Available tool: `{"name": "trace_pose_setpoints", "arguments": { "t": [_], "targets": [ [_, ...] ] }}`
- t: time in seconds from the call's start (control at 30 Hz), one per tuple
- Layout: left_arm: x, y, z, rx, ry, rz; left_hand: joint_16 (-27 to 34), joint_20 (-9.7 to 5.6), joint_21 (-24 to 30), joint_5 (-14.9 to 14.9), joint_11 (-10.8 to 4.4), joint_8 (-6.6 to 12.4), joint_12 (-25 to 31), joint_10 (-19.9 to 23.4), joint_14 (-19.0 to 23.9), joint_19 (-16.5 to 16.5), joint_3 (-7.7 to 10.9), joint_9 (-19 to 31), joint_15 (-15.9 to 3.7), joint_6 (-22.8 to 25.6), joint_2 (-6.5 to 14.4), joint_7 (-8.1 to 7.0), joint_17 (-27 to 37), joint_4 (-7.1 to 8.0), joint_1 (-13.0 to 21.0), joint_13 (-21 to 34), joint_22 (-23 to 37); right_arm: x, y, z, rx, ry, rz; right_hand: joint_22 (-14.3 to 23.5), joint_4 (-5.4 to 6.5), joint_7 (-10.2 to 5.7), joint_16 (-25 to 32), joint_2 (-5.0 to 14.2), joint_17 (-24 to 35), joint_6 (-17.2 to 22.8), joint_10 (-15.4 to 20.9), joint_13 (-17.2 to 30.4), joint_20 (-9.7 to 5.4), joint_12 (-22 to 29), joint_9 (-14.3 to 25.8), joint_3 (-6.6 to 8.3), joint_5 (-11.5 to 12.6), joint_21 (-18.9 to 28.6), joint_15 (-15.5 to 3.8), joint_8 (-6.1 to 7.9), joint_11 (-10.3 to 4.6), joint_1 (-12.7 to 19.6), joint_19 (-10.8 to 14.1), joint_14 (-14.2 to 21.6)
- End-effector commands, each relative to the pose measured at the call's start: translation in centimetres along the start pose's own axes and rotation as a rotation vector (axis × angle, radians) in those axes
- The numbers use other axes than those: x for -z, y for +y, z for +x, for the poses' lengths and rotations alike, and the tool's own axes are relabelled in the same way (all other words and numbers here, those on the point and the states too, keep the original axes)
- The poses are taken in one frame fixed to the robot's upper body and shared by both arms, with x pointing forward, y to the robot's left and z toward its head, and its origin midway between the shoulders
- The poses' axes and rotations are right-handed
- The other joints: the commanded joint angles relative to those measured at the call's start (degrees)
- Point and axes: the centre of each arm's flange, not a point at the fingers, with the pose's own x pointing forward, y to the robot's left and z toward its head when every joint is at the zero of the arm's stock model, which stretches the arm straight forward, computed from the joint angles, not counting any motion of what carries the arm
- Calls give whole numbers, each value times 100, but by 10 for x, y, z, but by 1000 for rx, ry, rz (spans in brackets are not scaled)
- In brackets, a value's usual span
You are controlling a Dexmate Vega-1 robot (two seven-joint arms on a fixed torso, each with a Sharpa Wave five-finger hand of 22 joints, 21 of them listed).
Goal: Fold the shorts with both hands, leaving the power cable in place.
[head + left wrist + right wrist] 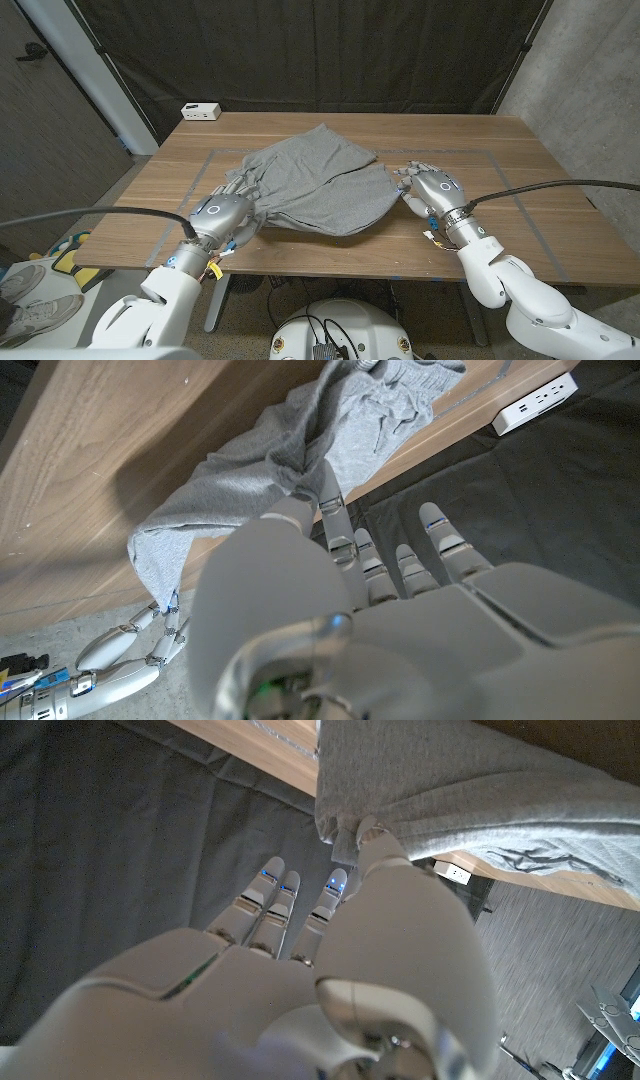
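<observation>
- The grey soft cotton shorts (318, 185) lay rumpled mid-table on the brown wooden table (520, 150), their near edge lifted between the two hands, seemingly to carry a fold.
- The left hand (222, 212) pinched the cloth's near-left corner; the wrist view showed fabric bunched at its fingertips (322, 488).
- The right hand (432, 187) grasped the right edge, likewise pinched.
- A white power strip (201, 111) sat well apart at the far-left corner, untouched.

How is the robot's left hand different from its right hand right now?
The left hand grips the gray shorts at the end on the robot's left; the right hand grips the end on its right. The left hand sits nearer the table's front edge, the right hand farther in. Both are silver and pinch cloth.
</observation>
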Motion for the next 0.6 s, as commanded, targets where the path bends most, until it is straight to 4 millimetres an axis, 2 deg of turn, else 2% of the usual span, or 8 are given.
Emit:
{"name": "trace_pose_setpoints", "arguments": {
  "t": [0.03,0.3,0.6],
  "targets": [
    [19,21,-25,-53,83,-12,17,24,47,53,-31,110,36,121,67,76,38,664,-19,239,-96,-136,12,-81,38,6,15,-9,-16,17,95,-53,-30,23,30,107,-6,9,16,159,20,14,-98,-19,42,9,28,-5,-1006,44,-25,38,-10,38],
    [34,24,-27,-84,111,-42,30,31,104,76,-51,229,57,227,135,151,67,727,-64,338,-178,-132,7,-170,40,-2,10,-18,-20,40,117,-104,-44,22,34,107,-3,4,27,154,19,14,-102,-24,63,0,29,-10,-1015,47,-27,43,-20,34],
    [51,23,-15,-102,133,-85,45,26,155,103,-73,264,59,278,213,212,104,697,-93,391,-215,-114,8,-226,31,-9,7,-23,-21,67,129,-126,-53,20,36,121,13,6,43,198,47,13,-59,-19,79,-12,29,-1,-1026,61,-26,59,6,45]
  ]
}}
